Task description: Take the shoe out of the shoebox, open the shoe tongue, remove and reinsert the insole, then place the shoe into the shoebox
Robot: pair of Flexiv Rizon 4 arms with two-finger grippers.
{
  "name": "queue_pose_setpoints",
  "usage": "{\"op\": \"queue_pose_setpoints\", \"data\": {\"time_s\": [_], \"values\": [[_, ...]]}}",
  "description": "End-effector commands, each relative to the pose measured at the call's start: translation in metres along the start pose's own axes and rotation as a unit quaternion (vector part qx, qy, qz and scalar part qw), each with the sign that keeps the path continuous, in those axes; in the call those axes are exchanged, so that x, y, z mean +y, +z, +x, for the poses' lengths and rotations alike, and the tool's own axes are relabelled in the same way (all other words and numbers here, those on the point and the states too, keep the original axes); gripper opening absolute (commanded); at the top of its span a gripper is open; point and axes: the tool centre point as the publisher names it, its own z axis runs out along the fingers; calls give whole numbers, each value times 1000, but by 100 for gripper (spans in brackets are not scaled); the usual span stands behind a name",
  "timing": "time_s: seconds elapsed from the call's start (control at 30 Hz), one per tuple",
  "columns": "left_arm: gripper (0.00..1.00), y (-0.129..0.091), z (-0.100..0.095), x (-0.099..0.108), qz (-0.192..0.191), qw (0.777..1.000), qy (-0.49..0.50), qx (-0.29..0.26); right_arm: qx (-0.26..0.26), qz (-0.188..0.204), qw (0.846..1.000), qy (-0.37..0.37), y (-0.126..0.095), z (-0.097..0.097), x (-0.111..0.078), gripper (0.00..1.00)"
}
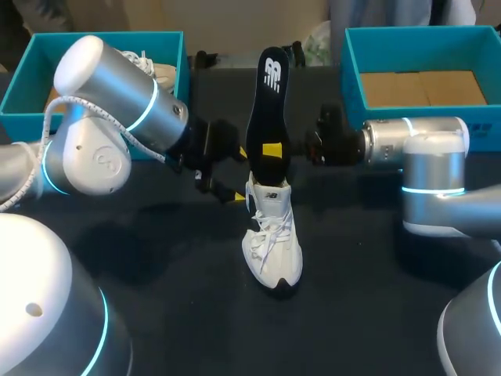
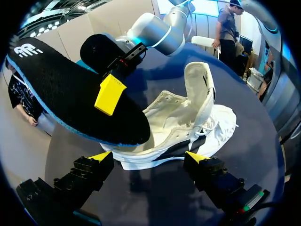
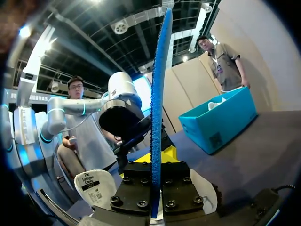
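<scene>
Right tool (image 1: 272, 150): clamped on the insole (image 1: 268, 110), gripping low on its length, one yellow finger flat on each face.
Insole axis: it stood almost upright, logo end high, lower end right at the mouth of the shoe (image 1: 272, 239).
Shoe: it sat on the desk (image 1: 156, 258) between my two arms, toe towards me, tongue pulled up, out of the shoebox (image 1: 415, 31).
Left tool (image 2: 149, 157): fingers apart, straddling the shoe's side just ahead of them; I saw no grip on it.
Key relation: the shoe lay straight below the insole, so I judged the coming move ran along that upright line.
Nearer arm: the left was closer to the shoe, well placed to steady it.
Risk: a tilted insole would likely snag the collar.
</scene>
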Motion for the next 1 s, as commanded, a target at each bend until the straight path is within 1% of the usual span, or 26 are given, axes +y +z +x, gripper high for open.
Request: {"op": "queue_pose_setpoints", "data": {"time_s": [0.03,0.23,0.37,0.43,0.57,1.0], "values": [[100,1,0,-1,-2,1000,0,0,-1,3,1000,1,2,-1,-2,0],[100,1,0,-1,-2,1000,0,0,-3,7,1000,2,3,-2,-13,0],[100,1,0,-1,-2,1000,0,0,-1,13,1000,12,2,-1,-22,0],[100,1,0,-1,-2,1000,0,0,0,24,1000,21,3,-2,-27,0],[100,1,0,-1,-2,1000,0,0,-2,24,999,32,1,-2,-39,0],[100,1,0,-1,-2,1000,0,0,-6,38,997,60,2,12,-68,0]]}}
